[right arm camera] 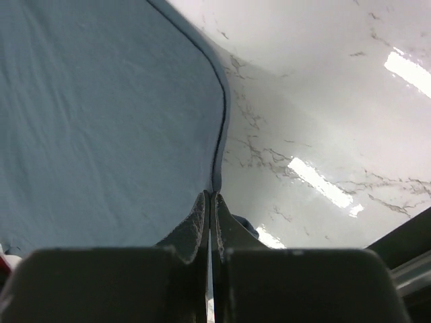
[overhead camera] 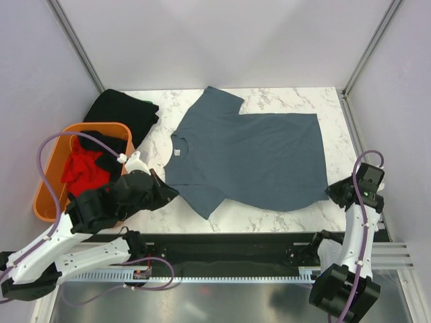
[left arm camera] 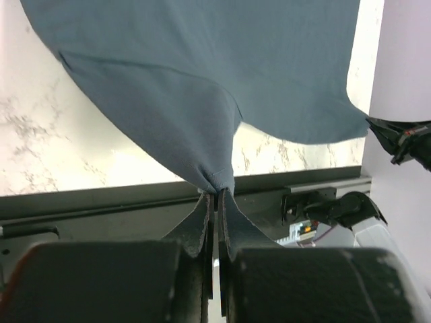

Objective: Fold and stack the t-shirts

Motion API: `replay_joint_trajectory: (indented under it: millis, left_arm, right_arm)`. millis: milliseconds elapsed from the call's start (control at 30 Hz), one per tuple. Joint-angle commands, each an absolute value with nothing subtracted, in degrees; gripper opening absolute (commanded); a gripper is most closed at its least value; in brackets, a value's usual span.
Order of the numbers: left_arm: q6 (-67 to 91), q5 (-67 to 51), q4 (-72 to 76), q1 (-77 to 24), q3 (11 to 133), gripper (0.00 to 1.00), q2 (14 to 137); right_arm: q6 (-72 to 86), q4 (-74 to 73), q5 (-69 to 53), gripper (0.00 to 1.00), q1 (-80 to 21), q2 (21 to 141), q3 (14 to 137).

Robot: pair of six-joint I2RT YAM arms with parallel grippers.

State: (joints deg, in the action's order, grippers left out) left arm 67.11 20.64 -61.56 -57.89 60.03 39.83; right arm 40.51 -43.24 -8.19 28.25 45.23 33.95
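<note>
Pale walls are closing in a white marbled tabletop (overhead camera: 289,101), and the blue-grey t-shirt (overhead camera: 256,158) is lying spread flat across it, reaching from your left claw (left arm camera: 217,194) to your right claw (right arm camera: 211,196), collar end toward the left one and hem toward the right one. Both claws are pressed together, but only the right one is on cloth. The left is holding nothing, in the air above the shirt's near sleeve, and the right is nipping only the rim of the hem at its near corner. You are most likely setting up the first fold, so you should be getting the left claw onto the near edge too, then lifting both claws together and level, holding the near edge taut between them, and carrying it over toward the far edge. The right claw's bite is looking thin and may be slipping once the cloth takes weight, so you should be raising gently. Just outside the left claw an orange basket (overhead camera: 47,195) is sitting with a red t-shirt (overhead camera: 84,168) and some black cloth bunched in it, so the left elbow is working with little room on that side. Beyond that claw a black t-shirt (overhead camera: 124,111) is lying in a heap near the far sleeve but apart from it. A dark rail (overhead camera: 222,242) is running just behind both claws.
</note>
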Motion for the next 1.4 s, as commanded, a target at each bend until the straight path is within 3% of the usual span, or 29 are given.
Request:
replay_joint_trajectory:
  millis: [0, 200, 533, 1167, 1200, 1267, 1300, 1333, 1367]
  left_arm:
    - [61.54, 26.98, -64.96, -57.92, 64.07, 0.02, 43.32]
    - [50.73, 33.31, -59.96, -54.34, 67.49, 0.02, 52.79]
    - [26.48, 24.18, -50.90, -35.61, 83.74, 0.02, 70.99]
    - [18.72, 9.33, -46.67, -20.57, 105.19, 0.02, 103.52]
    - [18.37, 8.45, -46.76, -19.78, 106.77, 0.03, 107.97]
    - [18.63, 5.73, -50.96, -18.73, 114.58, 0.16, 113.35]
    - [19.68, 4.93, -53.41, -17.76, 122.01, 0.24, 115.99]
    - [20.21, 4.14, -59.53, -17.58, 125.82, 0.44, 120.71]
    - [20.74, 3.78, -62.20, -17.49, 129.25, 0.51, 122.33]
  right_arm:
    - [38.77, -44.03, -8.87, 0.00, 28.21, 46.05, 38.76]
    - [39.64, -40.70, -12.22, 0.00, 28.21, 48.51, 40.16]
    - [39.46, -36.30, -12.30, 0.00, 28.12, 61.60, 47.63]
    - [43.94, -27.60, -6.68, 0.00, 21.10, 87.35, 59.32]
    - [43.95, -27.51, -6.68, 0.04, 21.01, 88.93, 60.98]
    - [42.72, -27.51, -8.87, 0.21, 20.83, 93.76, 63.09]
    - [42.02, -28.03, -9.92, 0.63, 20.92, 95.00, 65.45]
    - [40.36, -29.34, -11.76, 0.75, 20.92, 96.75, 66.52]
    - [39.38, -30.40, -12.04, 0.81, 20.92, 96.85, 67.58]
